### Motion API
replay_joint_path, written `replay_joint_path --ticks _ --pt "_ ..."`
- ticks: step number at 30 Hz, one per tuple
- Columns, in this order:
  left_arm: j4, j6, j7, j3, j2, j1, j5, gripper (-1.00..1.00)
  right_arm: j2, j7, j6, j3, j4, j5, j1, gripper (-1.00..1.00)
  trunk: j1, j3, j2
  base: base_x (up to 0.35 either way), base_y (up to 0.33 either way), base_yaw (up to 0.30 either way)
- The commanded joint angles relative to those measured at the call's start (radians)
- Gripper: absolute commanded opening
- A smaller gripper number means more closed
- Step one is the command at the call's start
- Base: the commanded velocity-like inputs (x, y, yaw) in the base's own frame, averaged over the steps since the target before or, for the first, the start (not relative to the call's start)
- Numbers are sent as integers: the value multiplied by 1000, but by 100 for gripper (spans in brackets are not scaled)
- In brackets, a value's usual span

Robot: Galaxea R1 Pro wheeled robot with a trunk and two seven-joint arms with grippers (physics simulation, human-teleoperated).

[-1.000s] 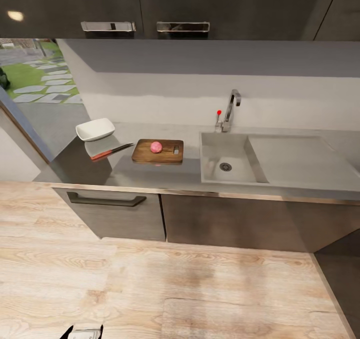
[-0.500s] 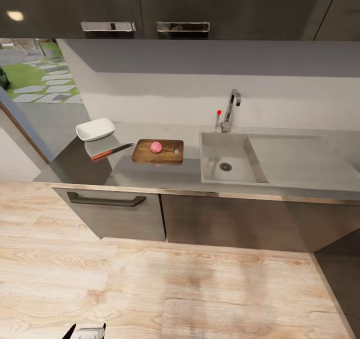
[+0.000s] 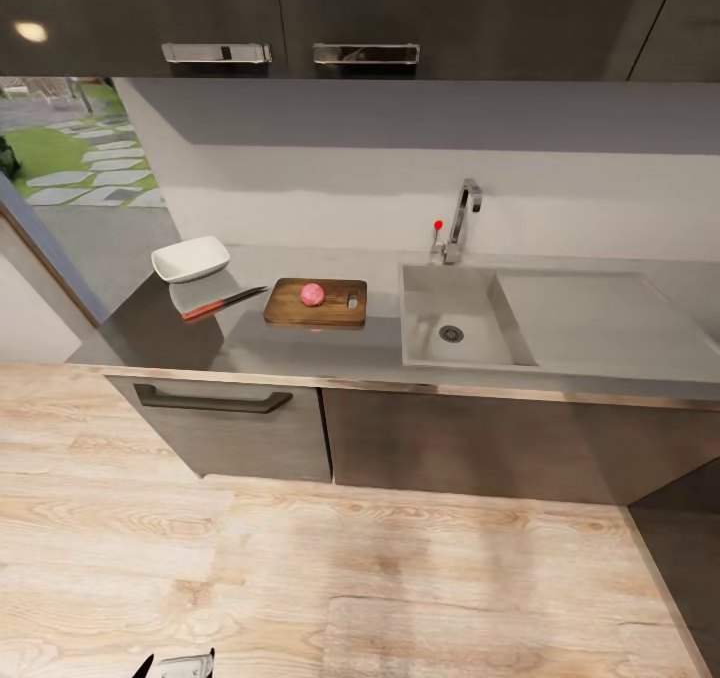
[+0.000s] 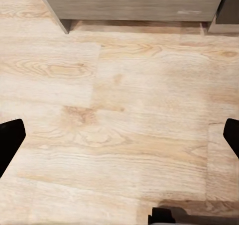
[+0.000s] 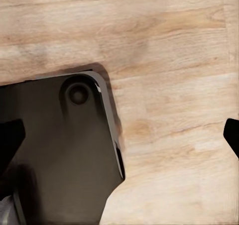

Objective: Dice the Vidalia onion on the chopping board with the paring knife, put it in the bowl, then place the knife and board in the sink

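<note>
Pale wood floor [image 3: 400,578] lies nearest me, a wide open stretch between my base and the cabinets [image 3: 400,438]. My left claw [image 4: 119,135] hangs low over the planks with fingers [image 4: 10,140] spread wide, holding nothing; its top just pokes into the bottom edge of the head view [image 3: 175,666]. My right claw [image 5: 122,135] is also spread and empty, above the floor beside my dark base [image 5: 55,150].

Everything I need is well apart from both claws, up on the surface [image 3: 300,353]. From left: the bowl [image 3: 191,258], the knife [image 3: 222,303] just beside it, then the board [image 3: 290,303] with the pink onion [image 3: 313,294] on it. Right of the board sits the sink [image 3: 425,303], with the faucet [image 3: 462,220] behind. The blade points toward the board.
</note>
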Motion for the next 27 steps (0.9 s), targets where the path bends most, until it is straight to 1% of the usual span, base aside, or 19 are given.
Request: replay_joint_path --ticks 1,12,18,21,23,24,25,26,27 --pt "-2 -3 10 -9 -1 -2 3 100 -1 -8 -1 5 8 -1 1 100 1 -2 -2 0 0 0" --pt "1 -2 10 -9 -3 -2 8 100 2 -3 -1 7 108 -3 1 100 1 -2 -2 0 0 0" --pt "0 -3 11 -9 -3 -2 8 100 3 -2 -1 8 120 -3 1 100 1 -2 -2 0 0 0" --pt "0 -3 11 -9 -2 -2 14 100 3 -2 -1 8 121 -3 1 100 1 -2 -2 0 0 0" --pt "0 -3 11 -9 -2 -2 40 100 3 -3 -1 8 121 -3 1 100 1 -2 -2 0 0 0" --pt "0 -3 10 -9 -2 -2 74 100 3 -3 -1 8 121 -3 1 100 1 -2 -2 0 0 0" --pt "1 -4 9 -9 -2 -2 86 100 3 -3 -1 8 121 -3 1 100 1 -2 -2 0 0 0" --pt "3 -4 8 -9 -2 -2 108 100 3 -2 -1 8 122 -3 1 100 1 -2 -2 0 0 0" --pt "14 -4 5 -9 -2 -2 138 100 3 -2 -1 8 121 -3 1 100 1 -2 -2 0 0 0"
